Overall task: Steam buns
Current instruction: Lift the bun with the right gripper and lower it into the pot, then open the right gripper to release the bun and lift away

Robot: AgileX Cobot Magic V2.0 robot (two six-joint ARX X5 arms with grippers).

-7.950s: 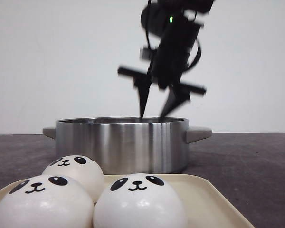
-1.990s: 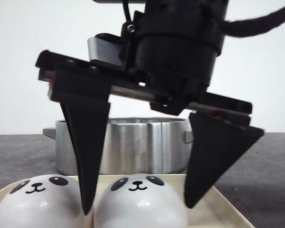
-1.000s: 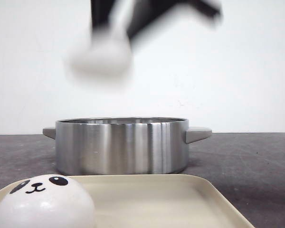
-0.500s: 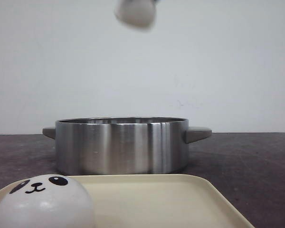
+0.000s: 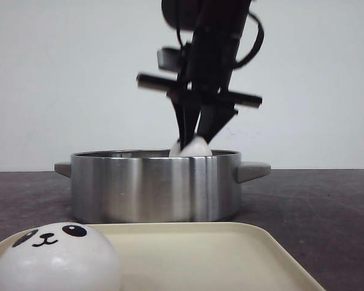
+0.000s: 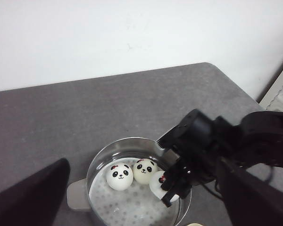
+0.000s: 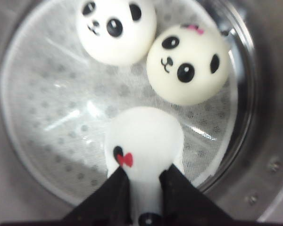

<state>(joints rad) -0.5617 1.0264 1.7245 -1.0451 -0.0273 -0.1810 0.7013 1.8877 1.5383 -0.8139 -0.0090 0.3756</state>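
Your right hand (image 5: 198, 140) is closed tight on the third bun (image 7: 142, 141), which looks squeezed narrow between the fingers, and it now holds the bun just at the rim of the steel pot (image 5: 155, 185). Half a second ago the bun was high above the pot; now it is coming down inside. Two buns (image 7: 117, 28) already lie on the perforated steamer sheet (image 7: 52, 117), touching each other, and there is free space beside them. One bun (image 5: 51, 259) remains on the cream tray (image 5: 242, 254) on the surface, where two seconds ago there were two. I judge the task more than half done. Your left hand (image 6: 132, 202) seems wide open and holds nothing.
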